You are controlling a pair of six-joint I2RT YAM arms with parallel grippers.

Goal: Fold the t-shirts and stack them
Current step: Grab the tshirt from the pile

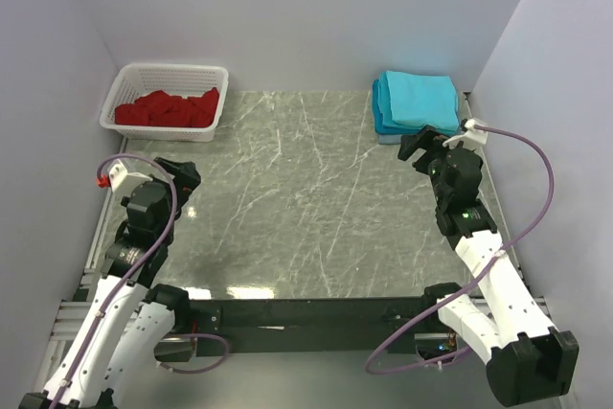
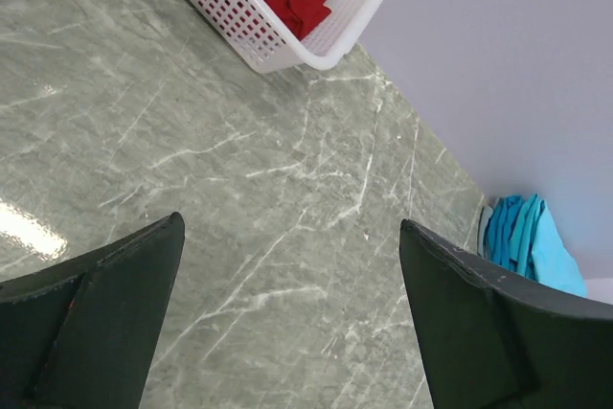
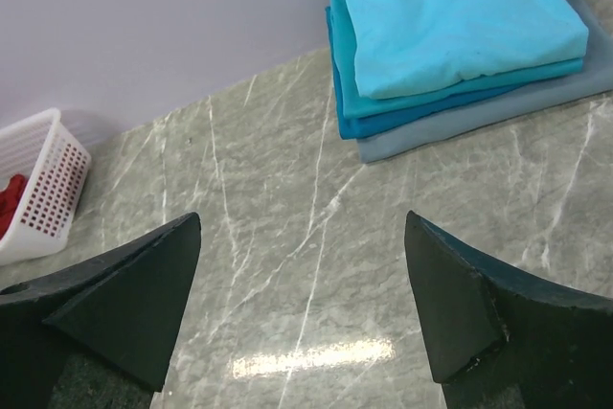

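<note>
**Both grippers open, shirts at the far corners**

We see the folded turquoise t-shirts [image 1: 414,101] stacked at the far right corner of the marble table [image 1: 306,217], with a greyish layer lowest. The deep red t-shirt [image 1: 168,109] lies crumpled inside the white mesh basket [image 1: 204,70] at the far left corner. Our left gripper [image 2: 290,227] hangs above the table, jaws spread wide and holding nothing. Our right gripper [image 3: 303,219], near the stack, is likewise spread and empty.
</note>
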